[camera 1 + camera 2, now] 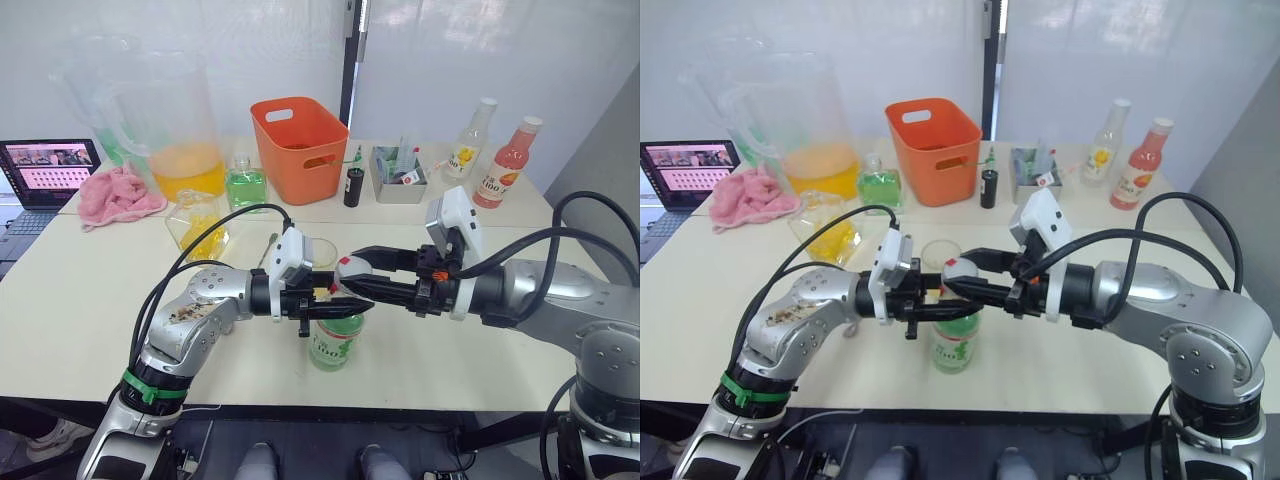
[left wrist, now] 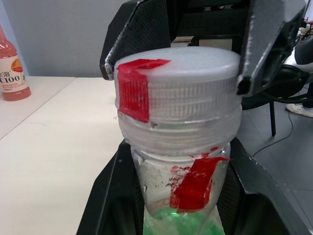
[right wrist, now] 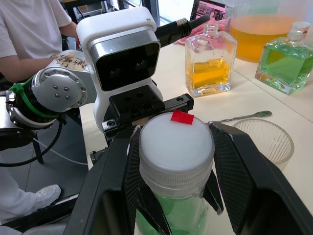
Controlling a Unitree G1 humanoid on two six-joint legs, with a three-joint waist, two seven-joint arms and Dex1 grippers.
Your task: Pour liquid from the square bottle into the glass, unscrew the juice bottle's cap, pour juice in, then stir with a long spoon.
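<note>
Pale desk [image 1: 80, 310] carries, from the left, the square bottle [image 1: 200, 226] set down behind. At centre, the left gripper [image 1: 335, 303] clamps the juice bottle [image 1: 335, 342] neck; the right gripper [image 1: 352, 279] pinches its cap [image 3: 176, 140], still on. Juice pouring and stirring remain.

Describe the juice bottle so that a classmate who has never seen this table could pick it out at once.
Start at the orange basket at the back of the table, then come forward to its front edge, where the left gripper and right gripper meet. The juice bottle stands between them. Unlike the other bottles, it has a green-and-white label and a red-taped white cap.
</note>
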